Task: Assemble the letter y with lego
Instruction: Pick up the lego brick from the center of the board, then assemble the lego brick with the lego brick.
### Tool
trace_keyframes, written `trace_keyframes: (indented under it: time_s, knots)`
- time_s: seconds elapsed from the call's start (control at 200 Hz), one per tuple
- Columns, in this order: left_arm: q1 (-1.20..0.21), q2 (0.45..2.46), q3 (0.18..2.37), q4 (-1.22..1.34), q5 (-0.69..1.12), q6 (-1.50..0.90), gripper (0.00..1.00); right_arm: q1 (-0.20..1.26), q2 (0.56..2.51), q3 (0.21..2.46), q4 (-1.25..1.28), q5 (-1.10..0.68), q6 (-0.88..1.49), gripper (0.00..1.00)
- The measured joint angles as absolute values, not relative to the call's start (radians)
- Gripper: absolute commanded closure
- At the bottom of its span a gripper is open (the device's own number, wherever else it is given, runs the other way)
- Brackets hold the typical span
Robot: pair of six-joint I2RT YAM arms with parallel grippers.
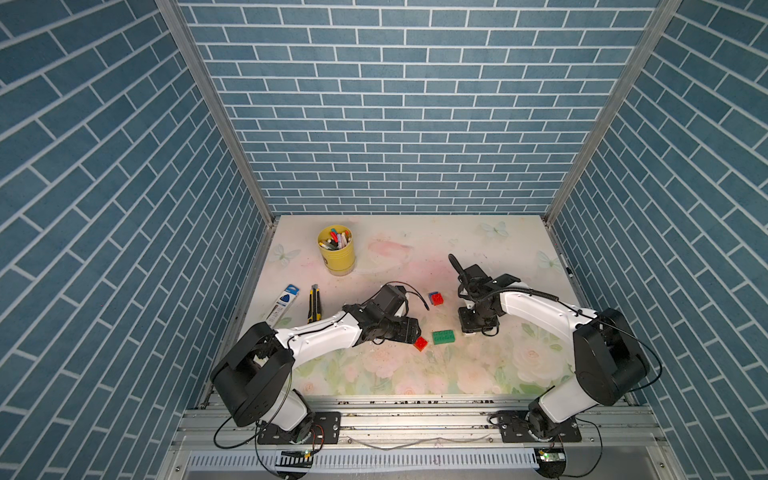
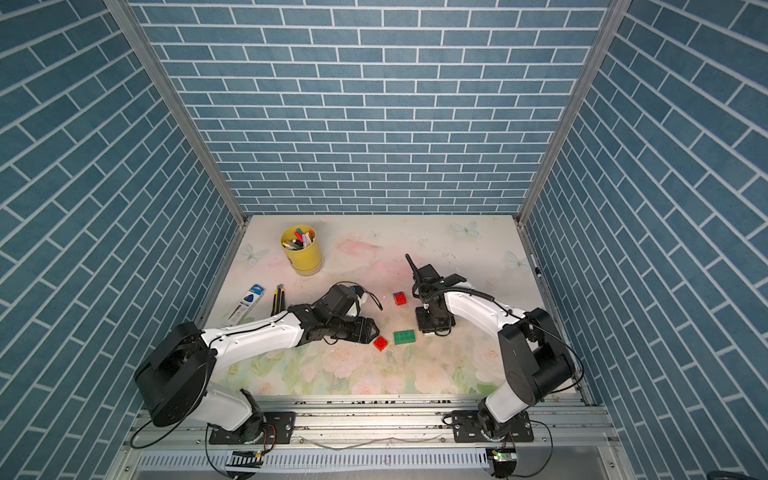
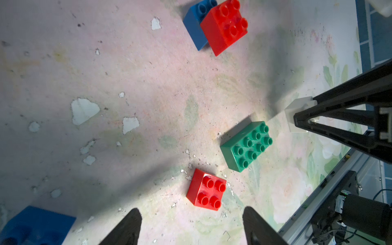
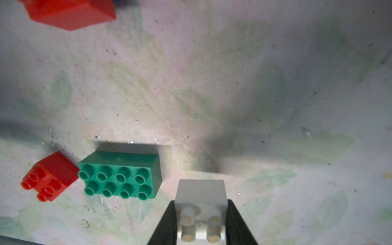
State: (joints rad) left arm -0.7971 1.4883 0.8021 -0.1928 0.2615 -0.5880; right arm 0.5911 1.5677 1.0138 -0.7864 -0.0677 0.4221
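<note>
A green rectangular brick (image 1: 443,336) (image 4: 121,176) lies flat on the floral mat, studs up. Just left of it sits a loose red square brick (image 1: 421,343) (image 3: 206,189). My left gripper (image 3: 191,214) (image 1: 411,332) is open, and that red brick lies just ahead of its fingertips, not between them. Further back, a red brick (image 3: 224,25) sits on a blue brick (image 3: 196,21). Another blue brick (image 3: 36,224) shows at a corner of the left wrist view. My right gripper (image 4: 201,202) (image 1: 478,326) points down, shut on a white square brick (image 4: 201,188) just above the mat right of the green one.
A yellow cup of markers (image 1: 336,249) stands at the back left. A yellow-black utility knife (image 1: 312,305) and a blue-white packet (image 1: 283,305) lie along the left side. Blue brick-pattern walls close in three sides; a metal rail (image 1: 415,419) runs along the front.
</note>
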Motion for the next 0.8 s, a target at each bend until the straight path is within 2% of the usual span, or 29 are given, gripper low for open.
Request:
trace_keyframes:
  time_s: [0.45,0.8]
  knots:
    - [-0.797,1.468,0.786,-0.192,0.276,-0.59,0.22,0.657,1.607,1.083,-0.785,-0.081,0.449,0.74]
    - [-0.797,1.444,0.747,-0.184,0.362,-0.573,0.22,0.673,1.645,1.084,-0.78,-0.11,0.464,0.74]
